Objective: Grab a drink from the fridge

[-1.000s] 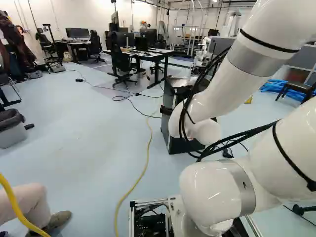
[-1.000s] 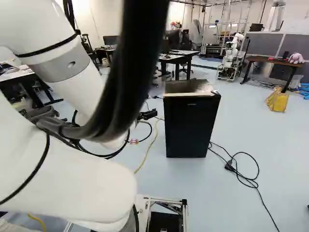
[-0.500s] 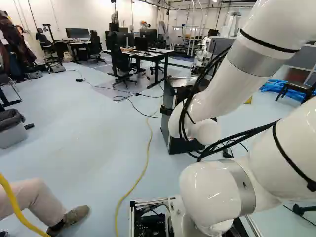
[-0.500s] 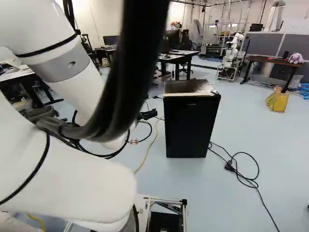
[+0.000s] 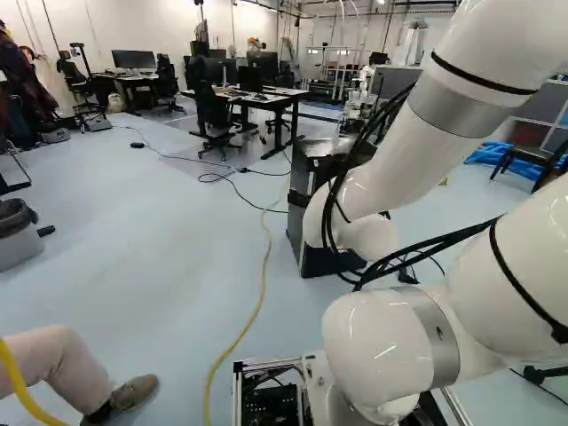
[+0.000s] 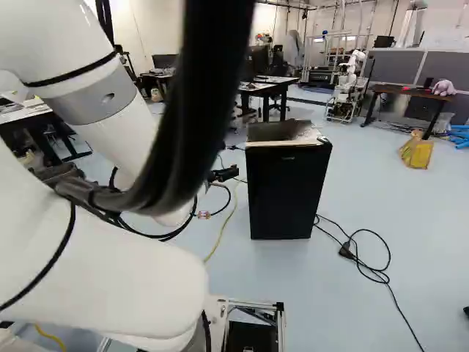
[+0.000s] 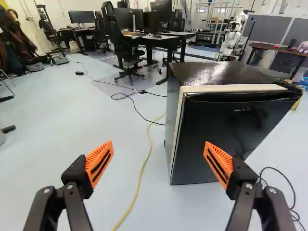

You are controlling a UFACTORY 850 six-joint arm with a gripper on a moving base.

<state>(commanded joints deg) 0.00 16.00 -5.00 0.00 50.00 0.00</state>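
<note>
At the arm's end in the right base view, a black part of my gripper (image 6: 223, 174) shows, left of the small black fridge (image 6: 288, 192). The wrist view has the gripper (image 7: 158, 164) open, orange pads wide apart, with floor, a yellow cable and the fridge's left edge between them. The fridge (image 7: 226, 139) stands upright ahead of the fingers, mostly beyond the finger on the fridge's side. Its dark front carries a pale strip along the top and one side, and the door looks closed. In the left base view the arm covers much of the fridge (image 5: 302, 232). No drink is visible.
A yellow cable (image 7: 140, 178) crosses the floor beside the fridge; a black cord (image 6: 374, 273) lies on its other side. A person's leg (image 5: 75, 359) is close by the base. Desks and chairs (image 5: 213, 115) stand behind, with another robot (image 6: 348, 84) farther off.
The base has turned slightly to the right, shifting the scene left in both base views. The arm keeps its pose. A person's leg has come farther in beside the base.
</note>
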